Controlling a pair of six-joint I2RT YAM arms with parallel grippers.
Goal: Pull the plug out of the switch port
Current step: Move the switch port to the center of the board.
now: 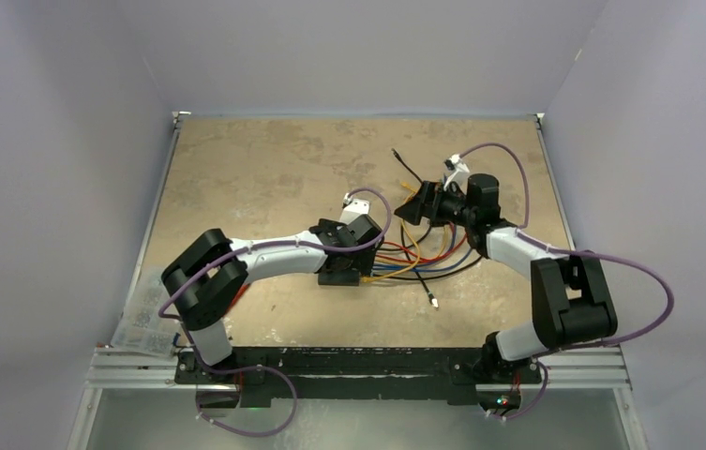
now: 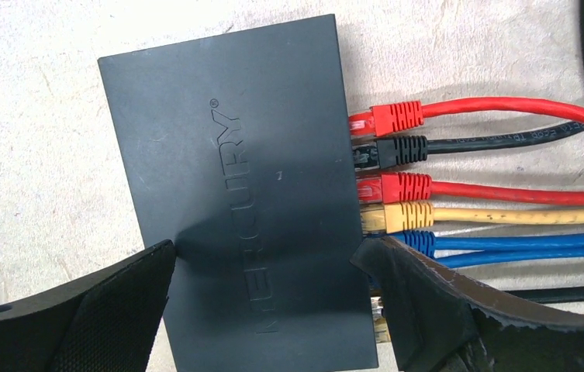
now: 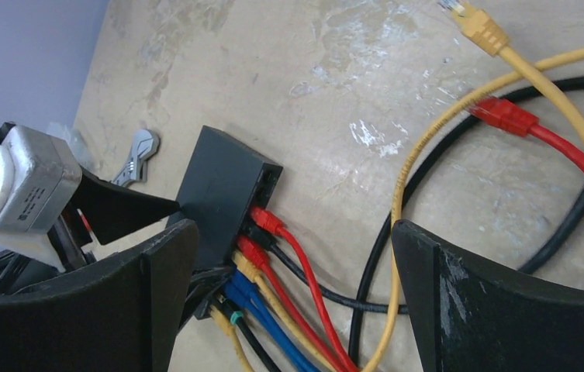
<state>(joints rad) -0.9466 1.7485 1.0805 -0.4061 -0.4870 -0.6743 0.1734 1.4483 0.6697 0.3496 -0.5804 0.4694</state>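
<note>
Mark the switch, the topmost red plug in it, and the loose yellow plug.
switch (image 2: 195,139), left wrist view, bare top face.
topmost red plug (image 2: 397,116), left wrist view, ribbed boot.
loose yellow plug (image 3: 481,27), right wrist view, boot behind the clear tip.

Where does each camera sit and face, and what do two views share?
Top: above and behind, facing down on the table; left arm and right arm show.
Left wrist: on the left arm, facing straight down on the switch; its open fingers show.
Right wrist: on the right arm, facing across the table at the switch's sockets; its open fingers show.
Shared: both wrist views show the switch's coloured plugs.
</note>
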